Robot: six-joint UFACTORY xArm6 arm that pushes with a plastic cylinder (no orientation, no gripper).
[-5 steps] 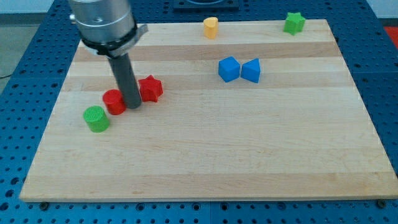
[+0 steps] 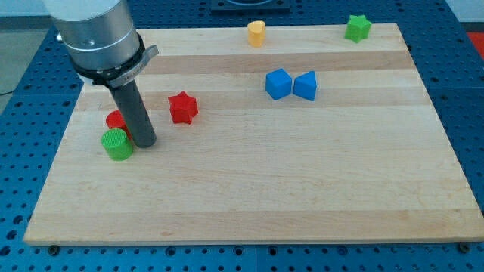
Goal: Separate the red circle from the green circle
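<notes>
The red circle [image 2: 115,121] lies at the board's left, partly hidden behind my rod and the green circle. The green circle [image 2: 116,144] sits just below it, touching or nearly touching. My tip [image 2: 144,143] rests on the board right beside both, at the green circle's right edge and just below-right of the red circle.
A red star [image 2: 182,107] lies right of the rod. Two blue blocks [image 2: 278,84] [image 2: 305,85] sit side by side at centre right. A yellow block [image 2: 256,33] and a green star [image 2: 358,27] are at the top edge of the wooden board [image 2: 302,189].
My tip moved left and down, away from the red star. The red circle was pushed left, closer to the green circle.
</notes>
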